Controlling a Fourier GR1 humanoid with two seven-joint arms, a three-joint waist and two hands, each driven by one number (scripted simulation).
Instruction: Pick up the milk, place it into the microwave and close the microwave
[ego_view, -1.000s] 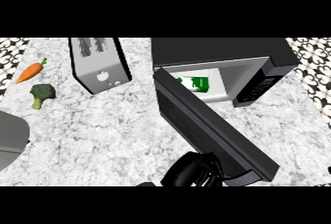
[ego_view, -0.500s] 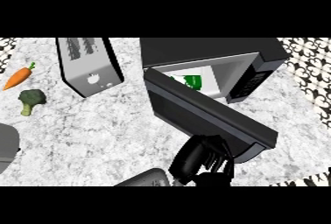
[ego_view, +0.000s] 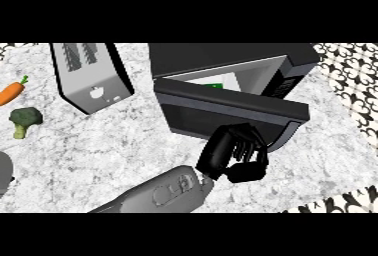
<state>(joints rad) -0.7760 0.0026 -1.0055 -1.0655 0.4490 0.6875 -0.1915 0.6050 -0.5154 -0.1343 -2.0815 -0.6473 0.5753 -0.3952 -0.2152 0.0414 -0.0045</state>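
The milk, a white carton with green print, stands inside the black microwave; only a sliver of it shows above the door. The microwave door is swung most of the way in, leaving a narrow gap at the top. My left hand rests against the door's outer face near its lower right, fingers relaxed and holding nothing. Its grey forearm comes in from the lower edge. My right hand is out of sight.
A silver toaster stands left of the microwave. Further left, a carrot and a piece of broccoli lie on the marble counter. A grey rounded object pokes in at the left edge.
The door has swung from wide open to nearly shut, with my left hand following it inward. The milk is now mostly hidden behind the door, and the view has shifted.
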